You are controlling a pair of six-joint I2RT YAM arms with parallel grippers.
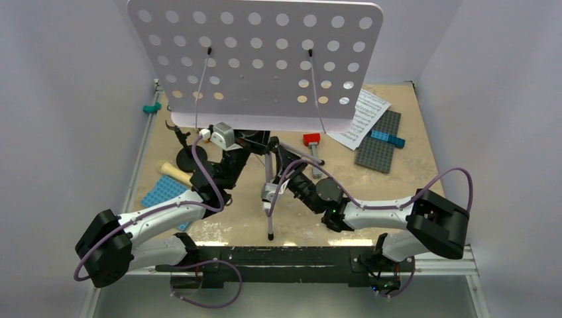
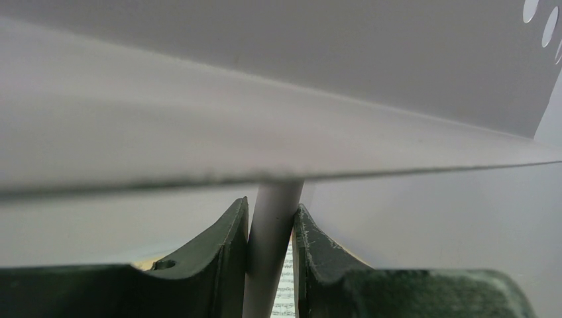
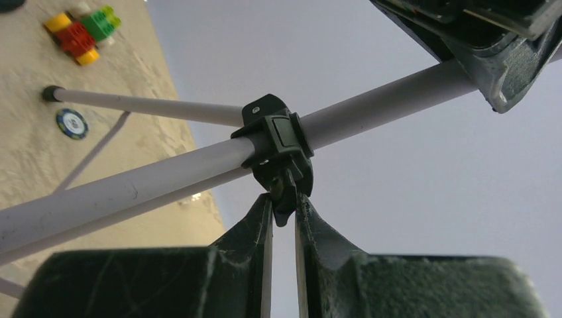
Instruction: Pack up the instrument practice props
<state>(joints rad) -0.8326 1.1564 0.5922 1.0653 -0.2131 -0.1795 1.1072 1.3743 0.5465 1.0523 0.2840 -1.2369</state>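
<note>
Music stand point(image 1: 255, 56), lilac and full of round holes, stands near the middle of the table point(image 1: 411, 179). Its wide desk hides much of the far half in the top view. The table has a beige, slightly mottled surface. Plain pale walls close it on the left, the right and the far side. A metal rail point(image 1: 298, 255) runs along the near edge, where both arms are bolted.

The left gripper point(image 2: 272, 207) is closed on the pole point(image 2: 268, 258) of the stand, just under the desk, with one finger touching each side. The right gripper point(image 3: 283, 199) pinches the small black lever of the clamp collar point(image 3: 275, 142), where the thin tripod legs point(image 3: 146, 106) meet the pole. One leg foot point(image 1: 270, 235) rests on the table near the rail.

White sheet-music pages point(image 1: 361, 119) lie at the far right, just beside a grey baseplate point(image 1: 379, 149). At the left, a cream microphone point(image 1: 173, 172) lies beside the black round-base mic stand point(image 1: 187, 158), and a blue baseplate point(image 1: 162, 193) is near it. Coloured bricks point(image 3: 83, 33) sit on the surface in the right wrist view.
</note>
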